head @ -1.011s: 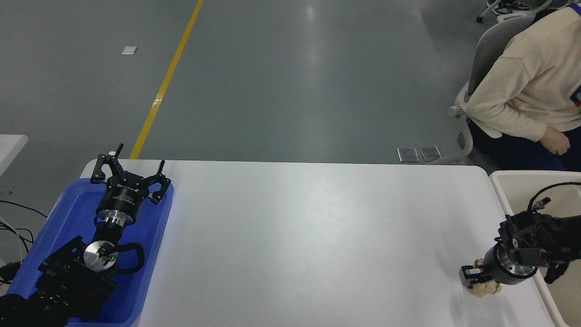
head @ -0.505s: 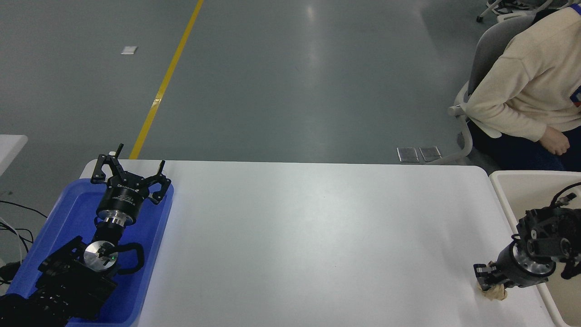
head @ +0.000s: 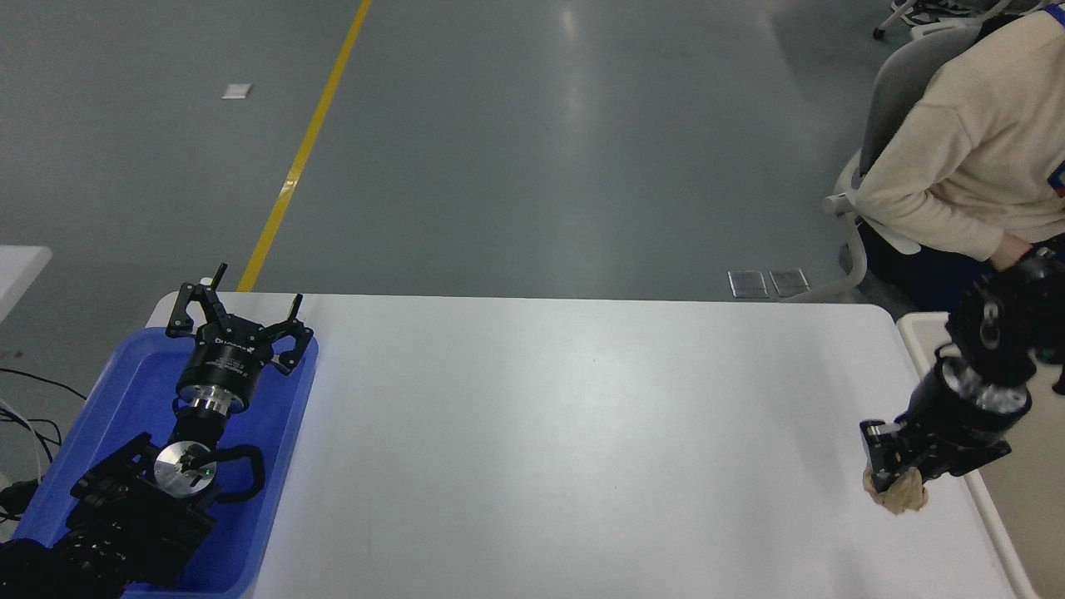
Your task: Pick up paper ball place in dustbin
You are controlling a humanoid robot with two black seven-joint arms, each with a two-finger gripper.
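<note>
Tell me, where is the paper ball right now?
The paper ball is near the table's right edge, pinched in the right gripper, just left of the dustbin.

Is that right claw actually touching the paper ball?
Touching. The head view shows the right gripper with its jaws closed around the paper ball.

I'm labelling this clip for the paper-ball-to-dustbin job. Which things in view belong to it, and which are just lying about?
Part of the job:
paper ball, held in the right end effector
dustbin, at the table's right edge

Just there:
blue tray
left end effector, parked over the tray
seated person
</note>
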